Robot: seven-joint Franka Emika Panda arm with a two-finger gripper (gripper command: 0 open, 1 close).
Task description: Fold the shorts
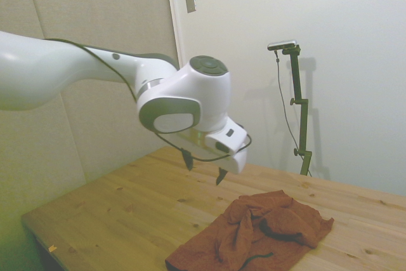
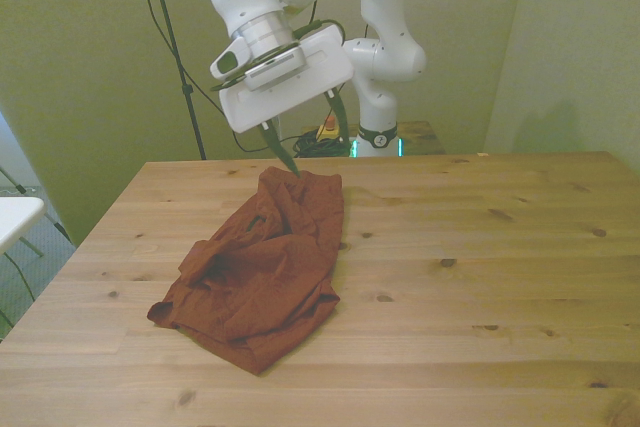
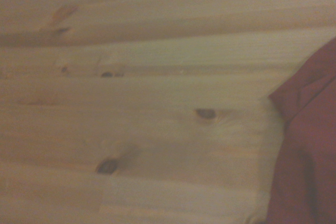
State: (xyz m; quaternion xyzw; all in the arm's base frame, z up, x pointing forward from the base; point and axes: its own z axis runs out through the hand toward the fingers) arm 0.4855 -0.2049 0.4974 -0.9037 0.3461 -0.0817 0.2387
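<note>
My arm point(image 1: 76, 68) is glossy white with rounded joints, grey caps, and a thin black cable looping by the gripper point(image 1: 204, 168), whose fingers point(image 2: 281, 153) are dark.

The shorts point(image 2: 262, 272) lie crumpled on the tabletop point(image 2: 480, 247), toward the front view's left edge, reaching from near the far edge to near the near edge. The gripper point(image 2: 311, 147) hangs above their far end, fingers point(image 2: 281, 155) spread apart, not touching them.
</note>
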